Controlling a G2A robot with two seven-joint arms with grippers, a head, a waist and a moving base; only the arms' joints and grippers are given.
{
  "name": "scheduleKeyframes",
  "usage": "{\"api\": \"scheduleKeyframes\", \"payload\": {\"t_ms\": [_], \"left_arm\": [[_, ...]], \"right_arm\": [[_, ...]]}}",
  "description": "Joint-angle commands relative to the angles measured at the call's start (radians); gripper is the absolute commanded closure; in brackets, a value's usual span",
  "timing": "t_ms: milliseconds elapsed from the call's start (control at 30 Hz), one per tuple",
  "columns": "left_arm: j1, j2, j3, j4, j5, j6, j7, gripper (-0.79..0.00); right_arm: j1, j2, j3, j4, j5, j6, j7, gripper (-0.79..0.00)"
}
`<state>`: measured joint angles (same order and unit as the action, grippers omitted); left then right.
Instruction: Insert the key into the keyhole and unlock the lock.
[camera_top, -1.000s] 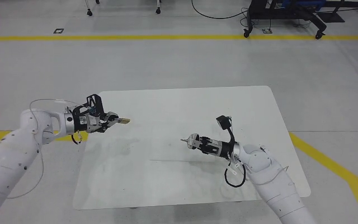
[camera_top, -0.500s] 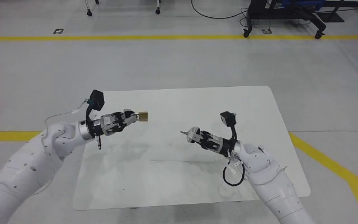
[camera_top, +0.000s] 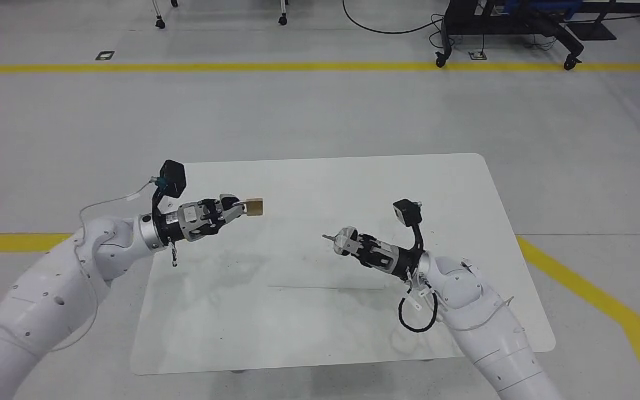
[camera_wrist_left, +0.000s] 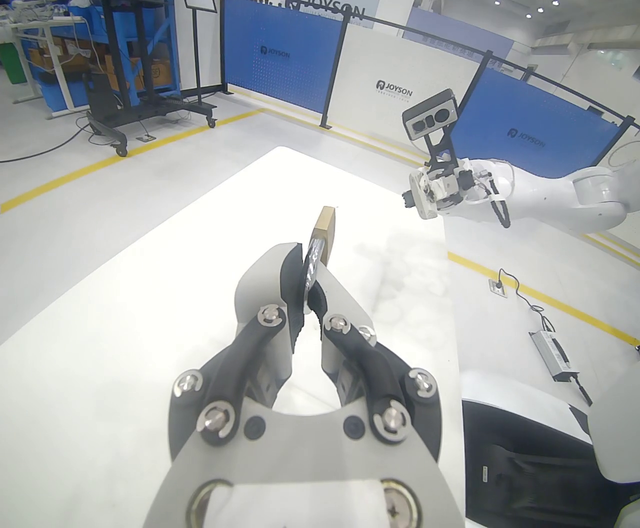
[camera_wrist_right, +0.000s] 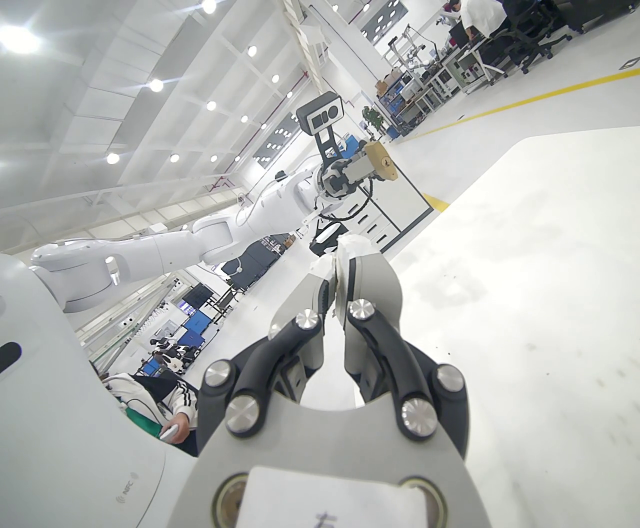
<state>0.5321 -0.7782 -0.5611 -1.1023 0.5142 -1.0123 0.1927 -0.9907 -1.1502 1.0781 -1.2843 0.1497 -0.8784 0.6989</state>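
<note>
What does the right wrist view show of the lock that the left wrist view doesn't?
Right wrist view: the lock's keyhole face, turned toward the right gripper. Left wrist view: the lock edge-on, pinched between the left gripper's pads, above the white table. Both: the lock held in the air by the left gripper, with the two grippers facing each other, apart.

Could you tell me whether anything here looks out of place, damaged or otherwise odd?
Nothing stands out. The left gripper holds the lock above the table; the right gripper holds the key, pointed toward the lock but apart from it. The table shows only faint scuffs.
</note>
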Motion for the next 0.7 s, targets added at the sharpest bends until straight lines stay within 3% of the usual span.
{"api": "scheduleKeyframes", "payload": {"t_ms": [0, 267, 367, 500, 667], "left_arm": [[0.000, 0.000, 0.000, 0.000, -0.004, 0.000, 0.000, 0.000], [0.000, 0.000, 0.000, 0.000, -0.004, 0.000, 0.000, 0.000], [0.032, -0.009, 0.005, -0.044, -0.058, 0.000, -0.018, 0.000], [0.030, -0.049, 0.061, -0.098, -0.184, 0.000, -0.122, 0.000], [-0.027, -0.126, 0.173, -0.102, -0.418, 0.000, -0.335, 0.000]], "right_arm": [[0.000, 0.000, 0.000, 0.000, 0.000, 0.000, 0.000, 0.000], [0.000, 0.000, 0.001, -0.003, 0.000, 0.003, -0.005, 0.000], [-0.010, 0.006, 0.048, -0.018, 0.015, -0.001, -0.054, 0.000], [-0.058, 0.030, 0.154, -0.071, 0.034, -0.033, -0.071, 0.000], [-0.141, 0.054, 0.255, -0.174, 0.053, -0.023, -0.069, 0.000]]}}
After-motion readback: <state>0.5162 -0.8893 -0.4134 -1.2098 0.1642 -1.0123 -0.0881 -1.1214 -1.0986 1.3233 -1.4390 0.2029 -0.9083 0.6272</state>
